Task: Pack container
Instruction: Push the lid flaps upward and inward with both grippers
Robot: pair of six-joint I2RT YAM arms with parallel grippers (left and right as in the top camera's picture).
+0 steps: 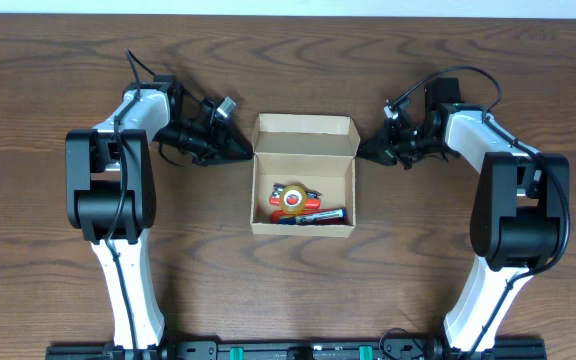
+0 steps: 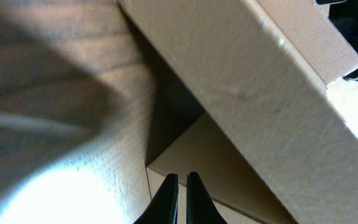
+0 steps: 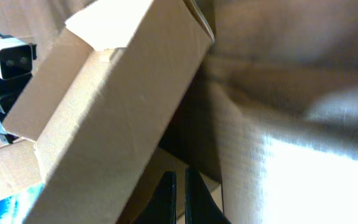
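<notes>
Two arms rise from the near edge of the table (image 1: pixel 28 300) and bend inward, leaving bare wood between them up to the box (image 1: pixel 303 172). The box sits mid-table, open, and its near half holds orange and black tools (image 1: pixel 296 205) too small to tell apart. Farther back, the left gripper (image 1: pixel 242 152) points at the box's far left corner and the right gripper (image 1: pixel 366 152) at its far right corner. Both have their fingers pressed together with nothing visible between them. In the wrist views a cardboard wall fills part of the frame just past the tips, and contact is unclear. Beyond stands the raised lid flap (image 1: pixel 304 138), with open wood behind.
</notes>
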